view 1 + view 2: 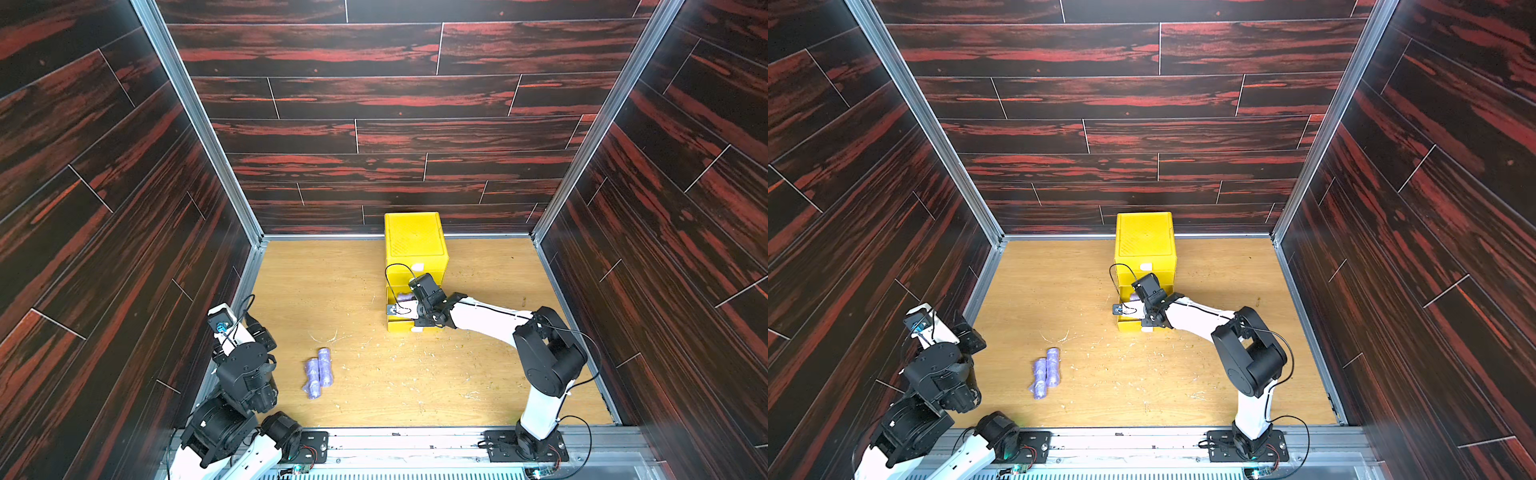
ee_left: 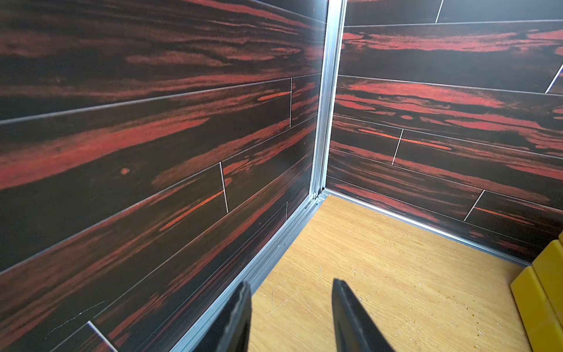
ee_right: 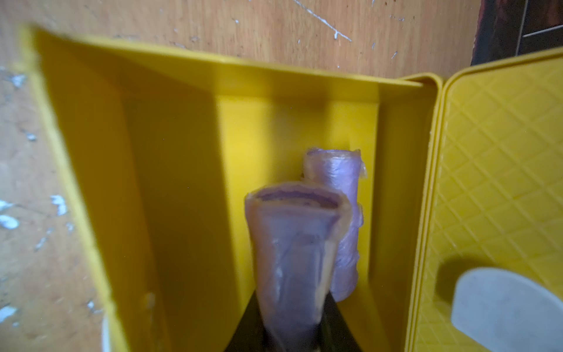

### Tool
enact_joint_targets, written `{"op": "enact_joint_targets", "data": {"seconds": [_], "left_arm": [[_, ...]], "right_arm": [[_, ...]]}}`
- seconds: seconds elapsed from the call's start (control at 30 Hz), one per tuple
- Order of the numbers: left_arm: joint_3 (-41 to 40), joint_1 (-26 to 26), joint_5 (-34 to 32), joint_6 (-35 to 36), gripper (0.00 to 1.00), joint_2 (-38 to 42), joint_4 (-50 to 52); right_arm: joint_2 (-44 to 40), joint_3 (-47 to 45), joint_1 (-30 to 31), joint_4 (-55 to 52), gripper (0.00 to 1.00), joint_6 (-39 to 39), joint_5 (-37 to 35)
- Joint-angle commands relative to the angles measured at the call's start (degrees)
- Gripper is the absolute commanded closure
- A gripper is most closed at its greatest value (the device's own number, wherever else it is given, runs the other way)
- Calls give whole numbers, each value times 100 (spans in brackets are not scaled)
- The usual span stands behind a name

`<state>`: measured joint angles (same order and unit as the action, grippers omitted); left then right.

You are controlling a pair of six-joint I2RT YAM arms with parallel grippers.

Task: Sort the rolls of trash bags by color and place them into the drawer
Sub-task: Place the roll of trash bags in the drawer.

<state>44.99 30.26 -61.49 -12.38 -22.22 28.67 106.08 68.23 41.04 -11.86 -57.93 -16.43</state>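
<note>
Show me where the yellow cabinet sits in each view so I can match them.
Top views: cabinet at centre, against the back wall, a drawer pulled out toward the arms.
Left wrist: only a yellow corner, cut off at the picture's edge.
Right wrist: fills most of the picture; the right gripper holds a purple roll over the open drawer.
Shared landmark: the scratched wooden table.

The drawer (image 1: 415, 243) is bright yellow, diamond-embossed on a front that bears a white patch (image 3: 502, 304). The rolls of trash bags (image 1: 319, 372) are translucent lilac-purple. The bench (image 1: 478, 374) shows pale oak grain flecked white; the walls (image 1: 374, 104) are near-black planks streaked red.
</note>
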Motion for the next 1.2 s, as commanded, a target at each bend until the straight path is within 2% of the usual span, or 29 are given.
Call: {"op": "enact_joint_targets", "data": {"seconds": [0.0,0.43,0.83,0.97,1.17], "left_arm": [[-61,-29,-3,63,53,97,-55],[-76,-35,-31,136,53,121,-76],[-79,-42,-56,164,52,132,-65],[-78,-38,-81,165,52,150,-63],[-87,-40,-90,175,52,156,-69]], "right_arm": [[136,186,-44,56,75,-60,110],[630,432,-174,164,74,10,218],[892,468,-280,901,69,-157,-432],[905,471,-291,1029,65,-131,-493],[897,531,-298,1013,49,-105,-518]]}}
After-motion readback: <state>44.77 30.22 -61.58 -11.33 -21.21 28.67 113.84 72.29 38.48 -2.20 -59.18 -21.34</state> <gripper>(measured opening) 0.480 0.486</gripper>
